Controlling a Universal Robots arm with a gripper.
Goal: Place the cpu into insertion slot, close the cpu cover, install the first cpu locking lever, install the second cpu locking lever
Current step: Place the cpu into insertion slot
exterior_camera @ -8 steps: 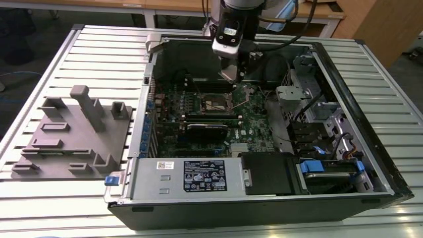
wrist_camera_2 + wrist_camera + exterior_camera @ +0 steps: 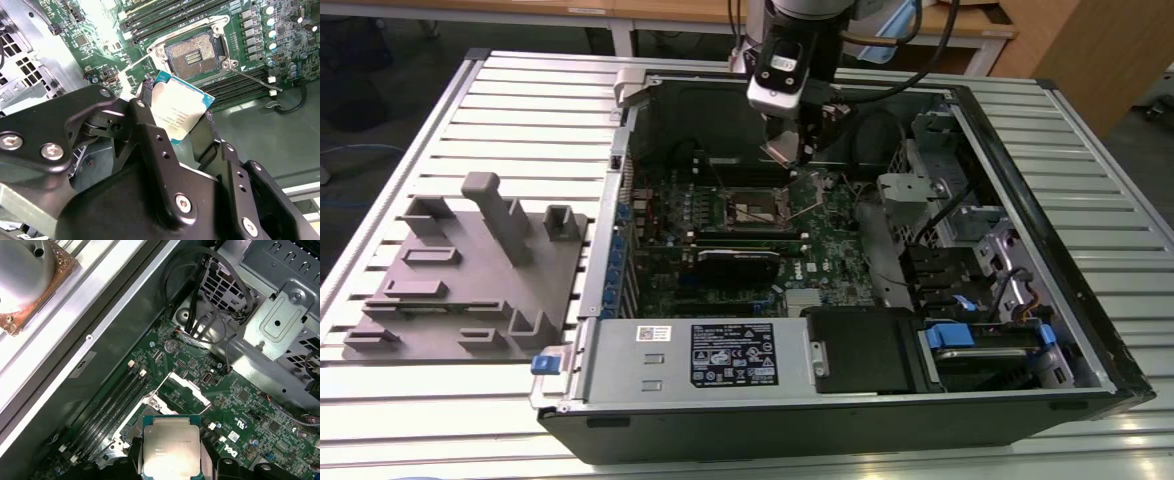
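Fingers [image 2: 202, 137], 2, pinch 1 cpu [image 2: 171, 450] near 1 insertion slot [image 2: 192, 55].

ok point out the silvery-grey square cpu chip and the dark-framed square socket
silvery-grey square cpu chip [image 2: 171, 445]: first wrist view, middle of its metal top
dark-framed square socket [image 2: 192, 54]: second wrist view, centre of its pin field

An open computer case [image 2: 827, 435] lies on a slatted metal table [image 2: 520, 90]. Inside the case, a green motherboard [image 2: 834, 265] carries a black card [image 2: 736, 262], and a labelled power supply [image 2: 707, 355] sits along its near wall. A grey moulded fixture [image 2: 467, 270] rests beside the case, on the exterior view's left.
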